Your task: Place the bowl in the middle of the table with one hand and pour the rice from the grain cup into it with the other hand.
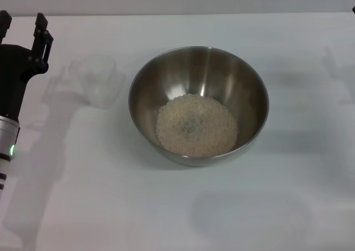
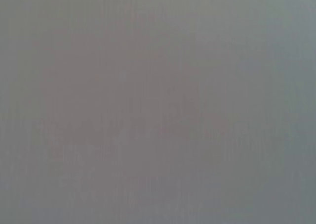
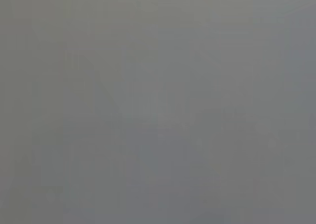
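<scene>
To the right of the left end effector (image 1: 23,26) the grain cup (image 1: 95,80) stands close by; beyond it the bowl (image 1: 198,104) blocks the middle. Bare tabletop (image 1: 111,206) lies open nearer the robot.

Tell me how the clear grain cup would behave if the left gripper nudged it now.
The grain cup looks empty, since the rice sits in the bowl, so it is probably light and would slide on the table. Its small size suggests it might tip. The left gripper stands apart from it.

No text, label, brand, number or sign can be read on anything shown; both wrist views are blank grey.
</scene>
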You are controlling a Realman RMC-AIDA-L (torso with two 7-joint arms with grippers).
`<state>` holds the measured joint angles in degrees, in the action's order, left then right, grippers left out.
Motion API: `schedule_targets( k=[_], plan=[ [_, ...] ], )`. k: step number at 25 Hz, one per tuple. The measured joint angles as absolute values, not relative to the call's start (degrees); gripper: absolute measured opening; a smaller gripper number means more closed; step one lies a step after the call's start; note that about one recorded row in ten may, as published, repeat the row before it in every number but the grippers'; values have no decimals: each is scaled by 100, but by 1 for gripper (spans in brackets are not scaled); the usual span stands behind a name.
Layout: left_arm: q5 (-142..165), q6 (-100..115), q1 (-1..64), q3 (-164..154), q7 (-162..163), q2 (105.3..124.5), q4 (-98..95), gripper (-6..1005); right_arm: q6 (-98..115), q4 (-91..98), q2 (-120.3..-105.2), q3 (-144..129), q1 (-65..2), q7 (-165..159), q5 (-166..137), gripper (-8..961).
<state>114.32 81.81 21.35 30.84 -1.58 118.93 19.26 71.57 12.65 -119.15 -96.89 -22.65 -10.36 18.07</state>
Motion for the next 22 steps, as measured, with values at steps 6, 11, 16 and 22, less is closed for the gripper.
schedule_targets(
  k=[6,11,16,22],
  plan=[
    [11428,8173,2103,3086,-158,11896,1929,632,7180,1223,-11926,-9679,-2405,-792,1814,750],
    [11428,8132,2093,3066,-158,11900,1955,671,7153,1215,-11911,-9713,-2422,-786,1823,749],
    [11423,8077,2104,3069,-140,11916,1978,709,7152,1212,-11880,-9703,-2453,-787,1829,748],
    [11427,8001,2158,3079,-90,11918,2071,755,7154,1055,-11871,-9674,-2641,-745,1830,749]
  ],
)
